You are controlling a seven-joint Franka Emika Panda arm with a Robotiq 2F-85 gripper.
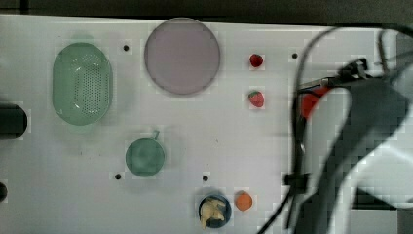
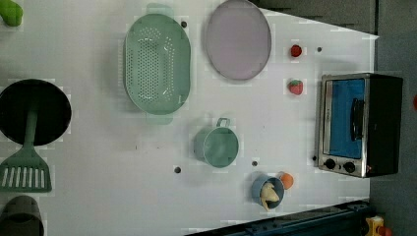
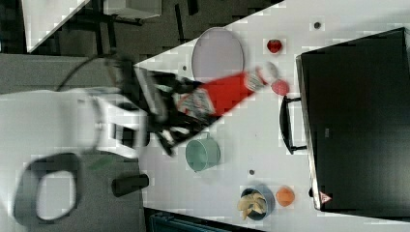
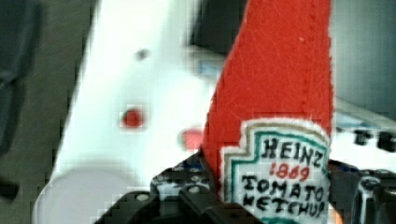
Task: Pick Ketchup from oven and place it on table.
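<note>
The pincer (image 3: 186,107) is clamped on the label end of the ketchup bottle (image 3: 220,94) — centre of the right view, held above the bench (image 3: 241,145) with its white cap toward the oven (image 3: 358,121). Beyond the cap lies a strawberry (image 3: 279,87), just short of the oven's handle. Further up — the pale plate (image 3: 217,53), and a second strawberry (image 3: 274,46).
</note>
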